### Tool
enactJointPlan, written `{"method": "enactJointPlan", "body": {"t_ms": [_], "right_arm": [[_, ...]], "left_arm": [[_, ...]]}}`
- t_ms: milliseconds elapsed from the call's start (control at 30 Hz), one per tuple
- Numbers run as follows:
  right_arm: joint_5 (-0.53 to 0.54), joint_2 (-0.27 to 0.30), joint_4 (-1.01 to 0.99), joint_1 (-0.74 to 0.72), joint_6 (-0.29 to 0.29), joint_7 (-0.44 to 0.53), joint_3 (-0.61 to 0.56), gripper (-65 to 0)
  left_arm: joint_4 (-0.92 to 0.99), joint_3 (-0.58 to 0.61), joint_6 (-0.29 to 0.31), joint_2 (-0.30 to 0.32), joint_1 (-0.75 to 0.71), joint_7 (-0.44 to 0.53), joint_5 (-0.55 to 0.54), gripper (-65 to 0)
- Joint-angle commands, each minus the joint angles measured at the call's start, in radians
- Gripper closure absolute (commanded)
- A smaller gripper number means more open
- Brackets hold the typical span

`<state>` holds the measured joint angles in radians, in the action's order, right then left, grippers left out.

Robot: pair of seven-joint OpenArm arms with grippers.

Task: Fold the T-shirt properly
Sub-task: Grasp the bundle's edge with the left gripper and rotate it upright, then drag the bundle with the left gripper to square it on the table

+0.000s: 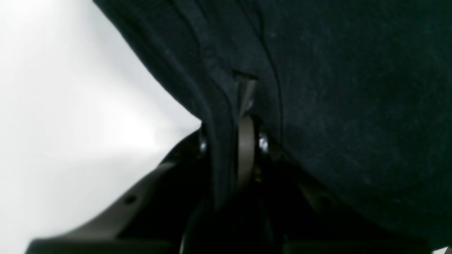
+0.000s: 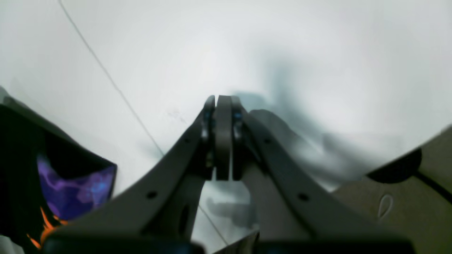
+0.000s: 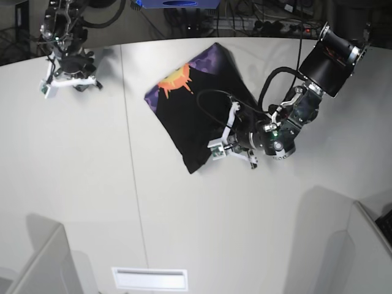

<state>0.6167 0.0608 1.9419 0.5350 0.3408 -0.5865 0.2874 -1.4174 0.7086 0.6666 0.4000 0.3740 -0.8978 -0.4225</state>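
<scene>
Only left wrist view: T-shirt (image 1: 353, 106) pinched.

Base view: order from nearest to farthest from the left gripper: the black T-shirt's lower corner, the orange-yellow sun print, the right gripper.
1. Lower corner of the black T-shirt: just beside the left gripper, which clamps the shirt's edge.
2. Orange-yellow sun print: at the shirt's far upper end.
3. Right gripper: shut and empty, across the white table at the view's upper left.

Black sun-print T-shirt (image 3: 199, 116), partly folded, edge held up
</scene>
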Motion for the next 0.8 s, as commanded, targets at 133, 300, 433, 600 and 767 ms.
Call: {"method": "enactJointPlan", "body": {"t_ms": [133, 300, 433, 600, 767], "right_arm": [[-0.004, -0.037, 0.018, -0.002, -0.006, 0.023, 0.039, 0.0], [-0.004, -0.059, 0.018, -0.005, -0.006, 0.023, 0.036, 0.0], [-0.01, -0.088, 0.018, -0.01, -0.006, 0.046, 0.037, 0.0], [-0.007, -0.102, 0.012, -0.01, -0.006, 0.09, 0.036, 0.0], [-0.007, -0.103, 0.012, -0.013, -0.006, 0.092, 0.037, 0.0]], "left_arm": [[-0.003, 0.11, 0.012, 0.001, 0.096, -0.014, 0.006, 0.0], [-0.007, 0.184, 0.032, -0.006, 0.15, -0.008, 0.006, 0.0], [0.0, 0.259, 0.032, -0.02, 0.178, 0.101, 0.007, 0.0], [0.053, 0.362, 0.032, -0.031, 0.211, 0.187, 0.007, 0.0], [0.1, 0.386, 0.032, -0.06, 0.227, 0.188, 0.007, 0.0]]}}
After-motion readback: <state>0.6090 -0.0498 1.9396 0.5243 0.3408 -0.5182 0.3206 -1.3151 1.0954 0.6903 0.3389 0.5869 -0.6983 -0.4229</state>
